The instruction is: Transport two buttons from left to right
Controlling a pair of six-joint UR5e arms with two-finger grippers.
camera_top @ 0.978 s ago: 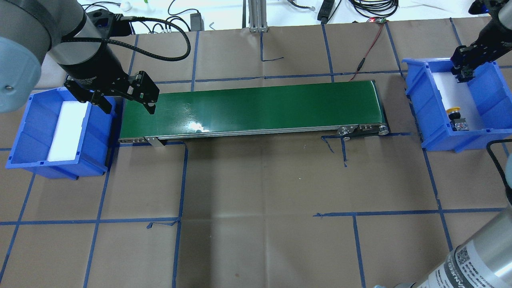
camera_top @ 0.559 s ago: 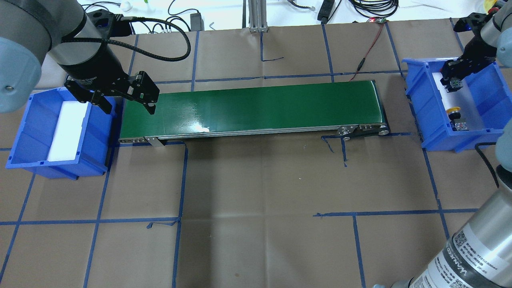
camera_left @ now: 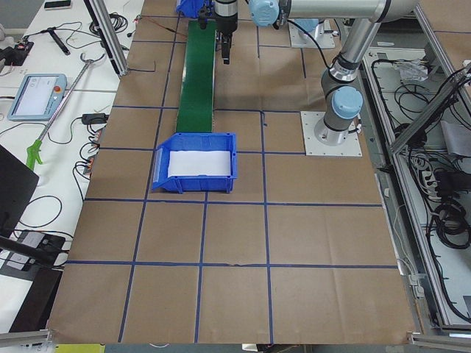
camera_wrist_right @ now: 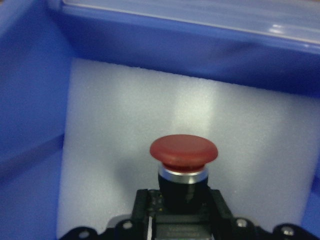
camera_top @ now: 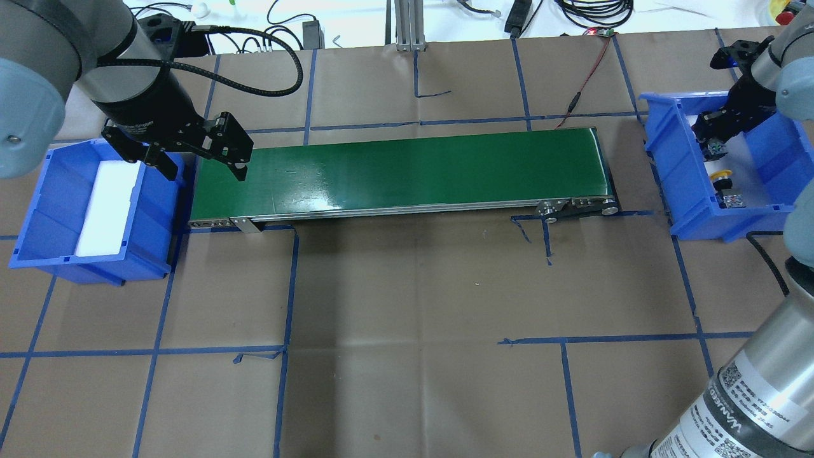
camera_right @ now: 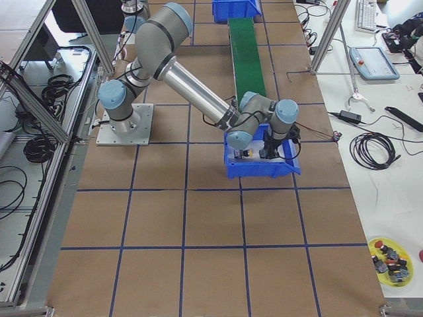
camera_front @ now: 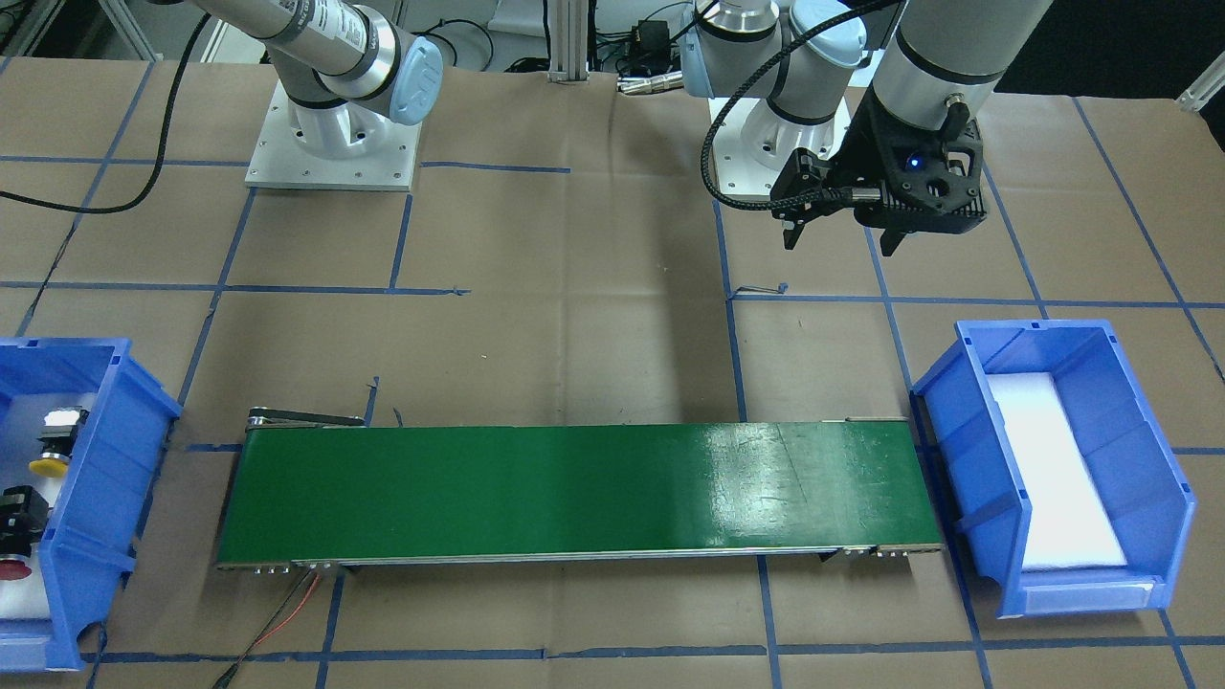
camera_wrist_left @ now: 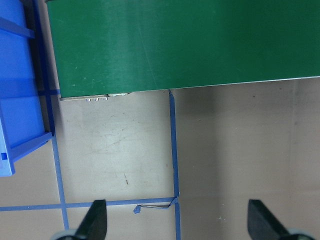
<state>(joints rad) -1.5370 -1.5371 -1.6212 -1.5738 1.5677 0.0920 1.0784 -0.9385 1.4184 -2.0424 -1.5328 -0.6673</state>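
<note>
Red button [camera_wrist_right: 183, 152] pinched inside the right bin [camera_top: 664, 165]

Two buttons in that blue bin at the surface's [camera_top: 413, 305] right edge. The red one has a broad mushroom cap, a silver collar and a black blocky body. The right hand [camera_top: 713, 143] has that body clamped between its fingers, mid-bin, over white foam. The yellow button [camera_top: 724, 184], same build with a grey block at its tail, lies on its side toward the bin's robot-side edge. Over on the left, the left hand [camera_top: 205, 170] hangs with fingers spread wide above the table on the robot's side of the left end of the one green conveyor belt [camera_top: 400, 172], just beside the second blue bin [camera_top: 38, 191].
</note>
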